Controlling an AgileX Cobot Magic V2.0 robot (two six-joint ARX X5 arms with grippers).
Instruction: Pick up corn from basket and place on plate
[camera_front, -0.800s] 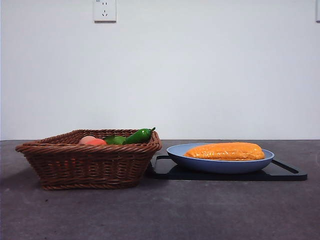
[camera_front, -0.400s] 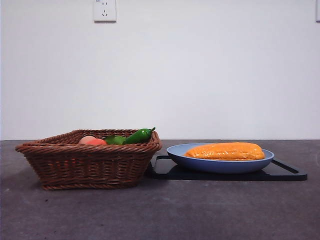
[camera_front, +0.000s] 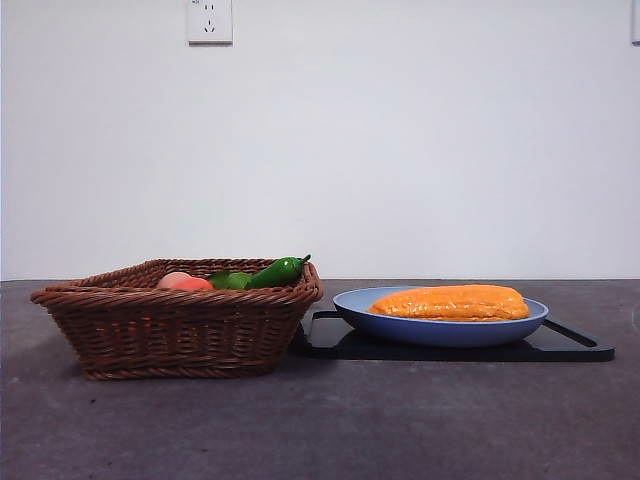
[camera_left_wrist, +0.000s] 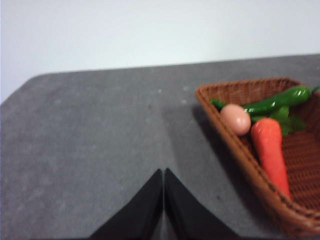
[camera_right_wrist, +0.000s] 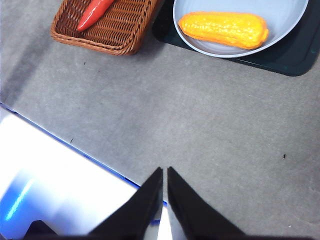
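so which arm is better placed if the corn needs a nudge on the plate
Right, probably. Its view looks down on the long orange-yellow corn lying in the round blue plate, shut fingers empty. The left gripper faces bare table beside the brown wicker basket, plate out of sight.

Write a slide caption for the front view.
Corn lies on the blue plate atop a black tray, beside the wicker basket.
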